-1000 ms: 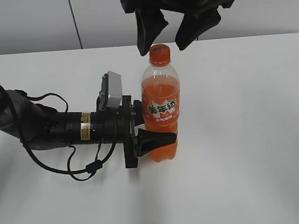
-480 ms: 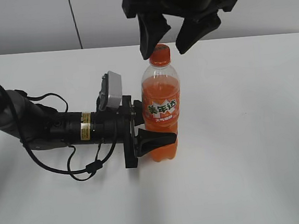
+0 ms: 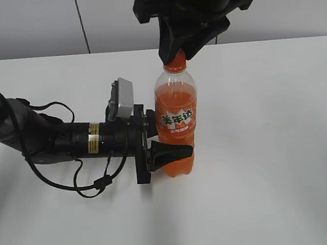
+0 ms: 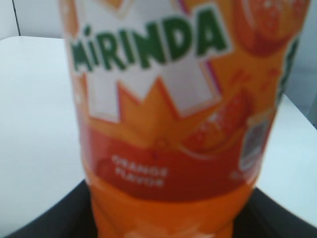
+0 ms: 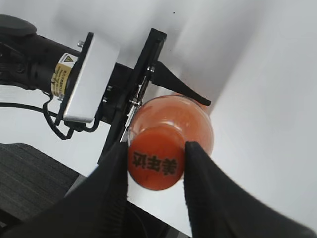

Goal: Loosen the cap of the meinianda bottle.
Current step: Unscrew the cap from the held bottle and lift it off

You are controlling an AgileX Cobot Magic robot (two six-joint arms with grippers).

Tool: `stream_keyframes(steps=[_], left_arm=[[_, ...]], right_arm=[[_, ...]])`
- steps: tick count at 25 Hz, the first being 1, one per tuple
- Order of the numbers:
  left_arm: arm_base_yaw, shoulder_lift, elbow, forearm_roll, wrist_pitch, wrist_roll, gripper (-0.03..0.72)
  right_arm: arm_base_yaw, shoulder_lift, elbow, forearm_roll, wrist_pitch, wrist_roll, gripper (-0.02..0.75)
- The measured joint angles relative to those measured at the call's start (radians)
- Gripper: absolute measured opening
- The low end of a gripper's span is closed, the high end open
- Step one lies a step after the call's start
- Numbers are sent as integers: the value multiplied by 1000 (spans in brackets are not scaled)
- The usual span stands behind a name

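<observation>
While the meinianda bottle [image 3: 177,124] stands upright near the middle of the white surface [image 3: 269,147], both hands are already in their places, so the preparing part of the task looks finished. The left hand [image 3: 164,138] reaches in from the side, low over the surface, and pinches the lower body of the bottle — one black finger [image 3: 169,153] lies across the front of the orange drink, and in the left wrist view the label fills almost the whole picture. The right hand [image 5: 154,163] hangs from above, and in the right wrist view its two fingers [image 5: 115,173] are pressed against opposite sides of the cap [image 5: 156,164], so it is pinching the cap. I judge that the grip is just made and the turning itself is what is left; nothing in the pictures shows a gap at the neck ring or any other sign that the cap is loose yet. The long axis of the bottle is vertical — base on the surface, cap pointing straight up into the right hand. The face with the Chinese characters looks toward the exterior camera, the face with Latin letters toward the left wrist.
</observation>
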Motion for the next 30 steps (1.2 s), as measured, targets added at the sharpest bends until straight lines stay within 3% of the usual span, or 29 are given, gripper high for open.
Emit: stream_keyframes(steps=[6, 17, 18, 20, 22, 30], left_arm=[[0, 0, 0, 1, 0, 1, 405], [0, 0, 0, 1, 0, 2, 405], [0, 0, 0, 1, 0, 0, 405], [0, 0, 0, -4, 0, -5, 404], [0, 0, 0, -6, 1, -9, 404], [0, 0, 0, -7, 1, -11, 403]], right_arm=[[0, 0, 0, 5, 0, -214, 257], [0, -4, -4, 4, 0, -890, 247], [0, -5, -4, 3, -2, -955, 221], [0, -10, -5, 4, -4, -1078, 82], [1, -11, -5, 7, -3, -1199, 15], [1, -12, -5, 9, -2, -1328, -15]])
